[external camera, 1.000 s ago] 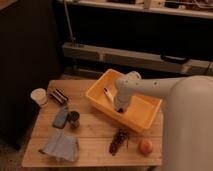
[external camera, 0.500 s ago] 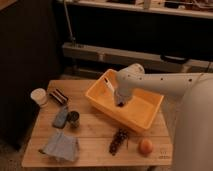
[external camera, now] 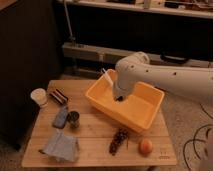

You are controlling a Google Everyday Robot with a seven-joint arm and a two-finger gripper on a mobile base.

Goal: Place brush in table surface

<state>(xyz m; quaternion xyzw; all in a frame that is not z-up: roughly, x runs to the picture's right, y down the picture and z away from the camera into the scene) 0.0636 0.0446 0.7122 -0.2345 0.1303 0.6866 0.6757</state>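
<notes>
Yellow bin (external camera: pixel 111 111), grapes (external camera: pixel 118 141), can (external camera: pixel 73 119), cloth (external camera: pixel 60 146), cup (external camera: pixel 39 96)

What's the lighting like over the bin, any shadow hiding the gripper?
Camera view: dim, warm light, dark background. The gripper hangs shut above the bin, its dark tip in the arm's shade. The white brush it holds stands out. The table surface is evenly lit.
</notes>
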